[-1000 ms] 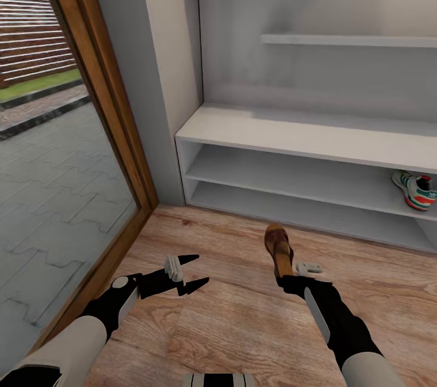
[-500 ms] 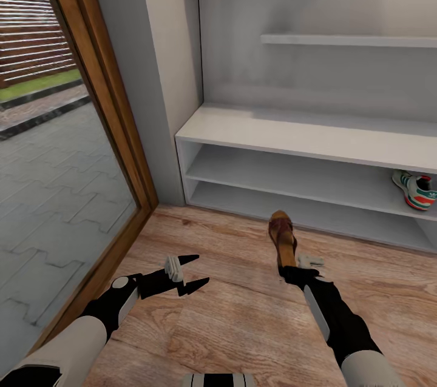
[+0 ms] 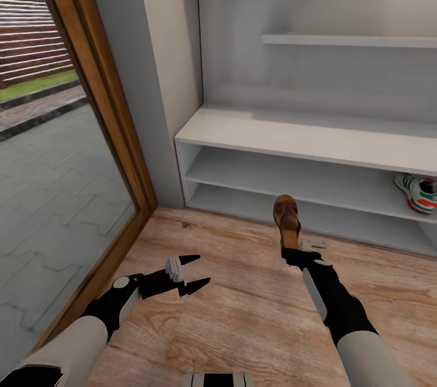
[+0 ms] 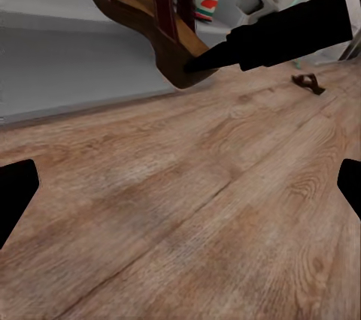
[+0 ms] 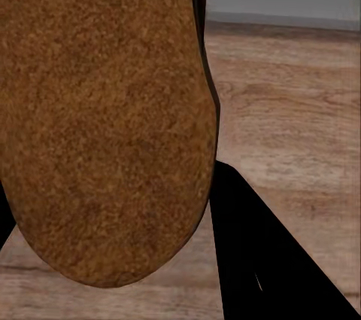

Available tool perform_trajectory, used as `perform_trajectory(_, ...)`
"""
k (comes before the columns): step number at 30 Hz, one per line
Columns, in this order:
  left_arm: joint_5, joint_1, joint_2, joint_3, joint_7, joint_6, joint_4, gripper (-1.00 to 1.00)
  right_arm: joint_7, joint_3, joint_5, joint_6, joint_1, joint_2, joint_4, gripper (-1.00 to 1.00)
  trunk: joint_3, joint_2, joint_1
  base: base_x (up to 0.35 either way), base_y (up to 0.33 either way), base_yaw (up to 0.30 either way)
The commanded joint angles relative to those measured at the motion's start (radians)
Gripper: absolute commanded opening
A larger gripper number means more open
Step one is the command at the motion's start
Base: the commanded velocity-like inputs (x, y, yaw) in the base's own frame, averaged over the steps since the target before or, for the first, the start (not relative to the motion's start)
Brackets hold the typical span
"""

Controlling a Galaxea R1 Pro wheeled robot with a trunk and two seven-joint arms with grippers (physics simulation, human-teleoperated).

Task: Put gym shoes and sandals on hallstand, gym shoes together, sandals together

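Head view: my right gripper is closed on the heel end of a dark brown sandal, which I hold clear of the corridor floor, its toe pointing toward the hallstand. The sandal hangs in front of the hallstand's lowest open shelf, near it but not on it. My left gripper hovers low over the floor, well to the left of the sandal, with its two fingers spread apart and nothing between them.

Right wrist view: the tan-brown insole of the held sandal lies close before the camera, heel end nearest, with one black finger of my gripper just beside its edge; wood-grain planks and the pale base of the hallstand lie beyond.

Left wrist view: the held sandal is seen from the side, heel pinched by my right gripper, sole off the floor. A second sandal lies on the planks farther along the corridor, well apart from the first. A gym shoe, white with green and red-orange marks, sits inside the hallstand.

In the head view this gym shoe rests on the middle shelf at the right edge of the picture. A glazed door with a wooden frame stands to the left.
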Motion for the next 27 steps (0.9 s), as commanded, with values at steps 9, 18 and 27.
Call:
perform_trajectory(9, 0.01, -0.001, -0.011, -0.008, -0.002, -0.003, 0.001, 1.0, -0.009, 0.004, -0.014, 0.004, 0.0, 0.0, 0.0, -1.0, -0.001, 0.0, 0.0, 0.335, -0.021, 0.0)
perform_trajectory(18, 0.01, -0.001, -0.024, -0.009, -0.002, -0.002, 0.001, 1.0, -0.01, 0.001, -0.009, 0.004, -0.001, -0.001, 0.003, -1.0, -0.001, 0.0, 0.0, 0.345, -0.033, 0.0)
perform_trajectory(27, 0.01, -0.001, -0.041, -0.009, -0.002, -0.002, 0.004, 1.0, -0.01, 0.0, -0.011, 0.004, 0.0, -0.002, 0.005, -1.0, -0.001, 0.0, 0.0, 0.346, 0.0, 0.0)
